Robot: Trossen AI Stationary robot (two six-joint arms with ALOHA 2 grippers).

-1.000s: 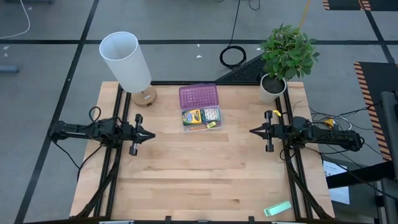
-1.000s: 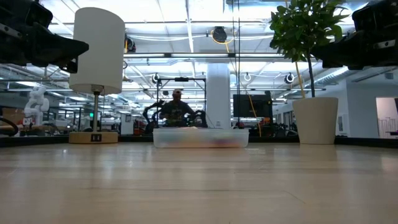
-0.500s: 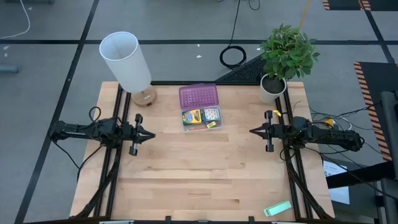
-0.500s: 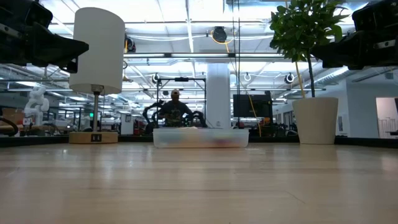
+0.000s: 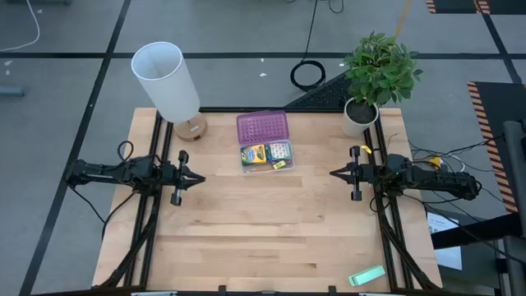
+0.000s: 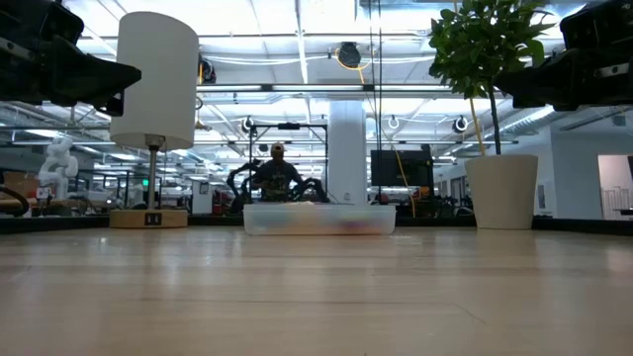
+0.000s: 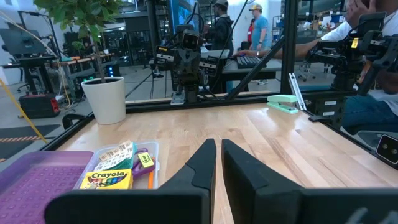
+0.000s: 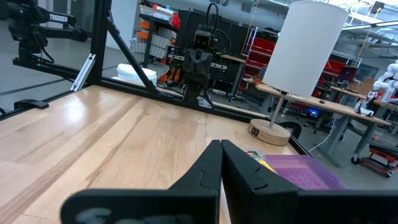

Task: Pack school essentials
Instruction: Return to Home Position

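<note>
A clear case [image 5: 265, 155] with its purple lid [image 5: 263, 127] swung open sits at the table's far middle. In the case lie a yellow-green crayon box [image 5: 252, 154], a small teal-edged packet [image 5: 279, 150], a tiny yellow block [image 5: 279, 164] and pink and orange pencils [image 5: 261, 167]. The left wrist view shows the crayon box [image 7: 112, 180] and the lid [image 7: 37, 180] too. My left gripper [image 5: 200, 176] hovers slightly open left of the case. My right gripper [image 5: 333, 173] hovers shut right of it. Neither holds anything.
A white-shaded lamp [image 5: 168, 82] stands at the far left and a potted plant [image 5: 378, 74] at the far right. A pale green stapler [image 5: 366, 275] lies at the near right edge. Bare wood lies between the arms and toward the near edge.
</note>
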